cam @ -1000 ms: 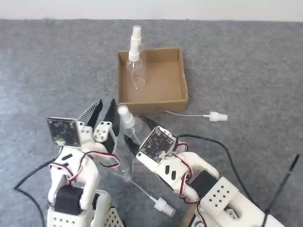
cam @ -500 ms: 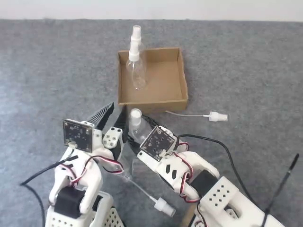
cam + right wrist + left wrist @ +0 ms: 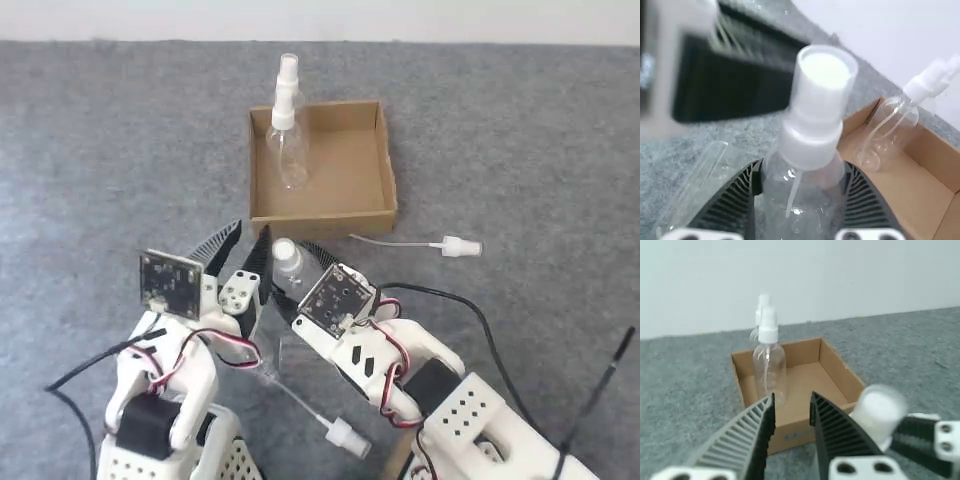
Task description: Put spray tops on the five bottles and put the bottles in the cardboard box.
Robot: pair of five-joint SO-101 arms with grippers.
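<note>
The left claw (image 3: 253, 229) is a little open and holds nothing. Just to its right is a clear bottle (image 3: 802, 197) with its spray top (image 3: 822, 75) on. The right claw (image 3: 801, 176) hugs that bottle round its belly. It looks light, thin and slippery, so a gentle belly hold seems best. The cardboard box (image 3: 320, 216) sits beyond both claws.

The high view looks steeply down from behind both arms (image 3: 160, 400) over the surface (image 3: 520, 150). The wrist views sit low behind the left end effector (image 3: 791, 399) and right end effector (image 3: 801, 170), facing forward; all three share the cardboard box (image 3: 320, 218) and its two bottles.
</note>
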